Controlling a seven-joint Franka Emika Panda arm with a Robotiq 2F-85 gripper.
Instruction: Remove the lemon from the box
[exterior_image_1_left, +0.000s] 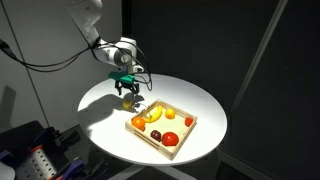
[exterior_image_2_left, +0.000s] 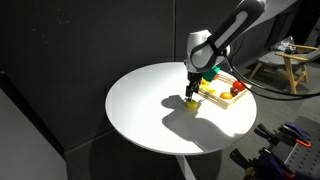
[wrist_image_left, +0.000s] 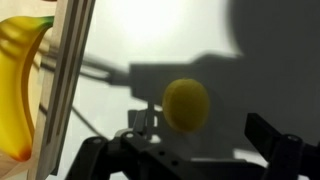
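The lemon (wrist_image_left: 186, 105) is a small round dull-yellow fruit lying on the white table outside the box, in the gripper's shadow. It shows as a yellow spot under the fingers in both exterior views (exterior_image_1_left: 129, 99) (exterior_image_2_left: 191, 98). My gripper (wrist_image_left: 205, 128) is open, its fingers wide apart above the lemon and not pressing on it. It hangs low over the table (exterior_image_1_left: 127, 91) (exterior_image_2_left: 190, 89), just beyond the box's corner. The box (exterior_image_1_left: 148, 141) (exterior_image_2_left: 212, 101) is a shallow light-wood tray; its rim (wrist_image_left: 65, 80) runs down the left of the wrist view.
In the box lie a banana (wrist_image_left: 20, 80) (exterior_image_1_left: 150, 116), a round orange-red fruit (exterior_image_1_left: 170, 138) and a small red one (exterior_image_1_left: 188, 121). The round white table (exterior_image_1_left: 100, 110) (exterior_image_2_left: 150, 110) has dark curtains around it. A wooden armchair (exterior_image_2_left: 290, 65) is at the side.
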